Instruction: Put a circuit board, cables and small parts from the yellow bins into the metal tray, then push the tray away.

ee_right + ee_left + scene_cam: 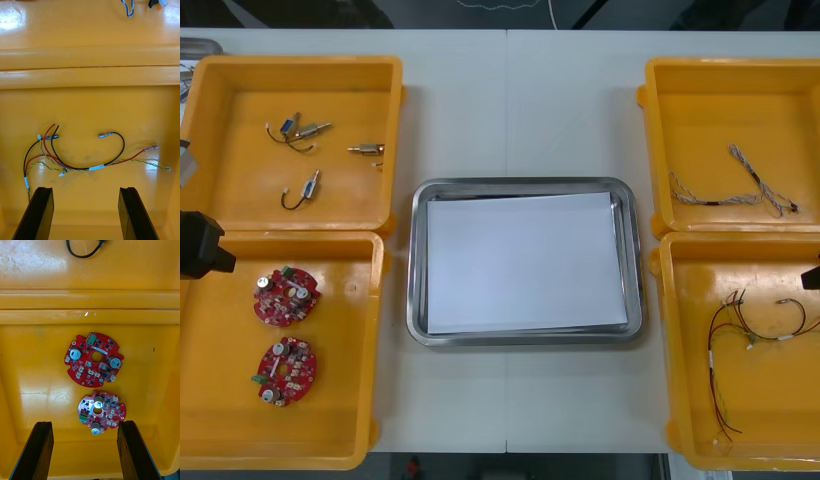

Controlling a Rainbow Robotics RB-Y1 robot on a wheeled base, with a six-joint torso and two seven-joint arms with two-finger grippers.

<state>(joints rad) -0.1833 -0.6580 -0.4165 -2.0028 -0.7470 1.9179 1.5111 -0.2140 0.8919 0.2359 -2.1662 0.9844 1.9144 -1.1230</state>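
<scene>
The metal tray [413, 270], white inside, lies mid-table with nothing in it. Two round red circuit boards [285, 296] [285, 371] rest in the near left yellow bin [220, 400]. My left gripper [84, 453] hovers open above that bin at the table's left edge [200, 245], just short of the boards [93, 359] [101, 412]. My right gripper [84, 213] hangs open over the near right bin [780, 420], at the right edge [812, 278]. Black, red and yellow cables [75, 155] [750, 335] lie tangled beyond its fingers.
The far left bin [240, 200] holds small metal parts [300, 128] and a black cable [298, 192] [84, 249]. A twisted blue and white cable [735, 185] [128, 7] lies in the far right bin [720, 110]. Bare table runs beyond the tray.
</scene>
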